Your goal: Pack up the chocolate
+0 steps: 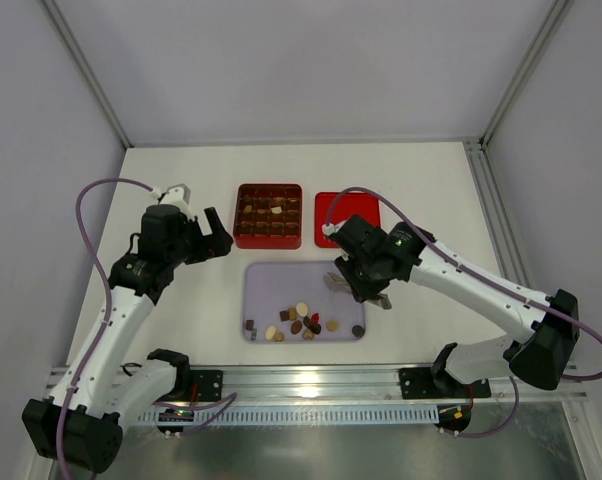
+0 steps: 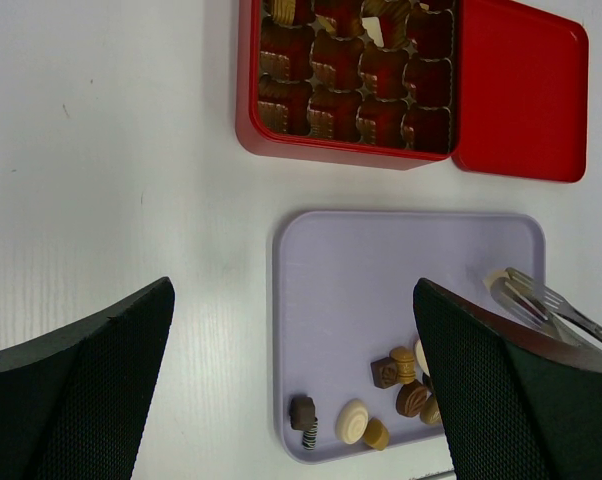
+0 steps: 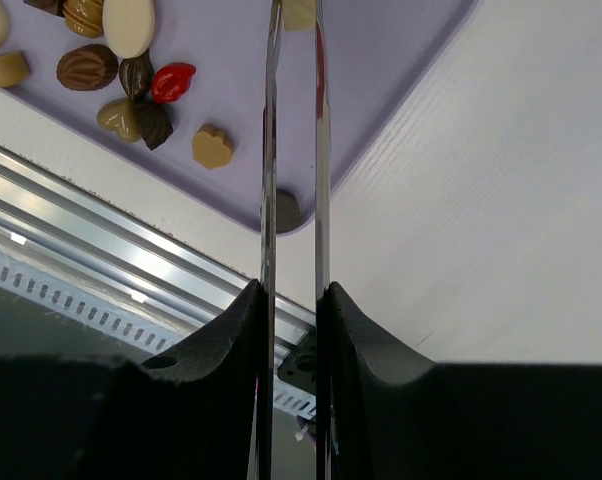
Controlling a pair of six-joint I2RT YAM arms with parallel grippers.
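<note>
Step in hand: pick-up of a single piece with a tool, judged from the layout.

Right claw (image 3: 291,300): pressed together on the shanks of a pair of metal tongs (image 3: 272,150). The tong tips reach over the right part of the lilac tray (image 1: 281,280), and a pale sweet (image 3: 299,12) sits between them at the top edge of the wrist view. Whether that sweet is gripped or only straddled cannot be told.

Left claw (image 1: 219,233): spread wide, holding nothing, hanging over the white worktop (image 1: 181,180) left of the tray, near the box's left side.

Chocolate (image 1: 301,322): loose cluster of dark, tan and cream pieces with one red, lying along the near edge of the tray. One dark piece lies apart at the near right corner. The pale sweet is well apart from the cluster, at the tongs.

Red box (image 1: 269,213): open, beyond the tray, with gridded cells lined with paper cups. A few cells seem filled; the near rows look vacant.

Lid (image 1: 346,215): flat, just beside the box on its right.

Next move, as judged: secure the pinch, lift the sweet clear of the tray rim, carry it to a vacant cell, lower it in, then ease the tongs. This calls for a steady squeeze, since a small rounded piece could slip or twist out from smooth blades.
</note>
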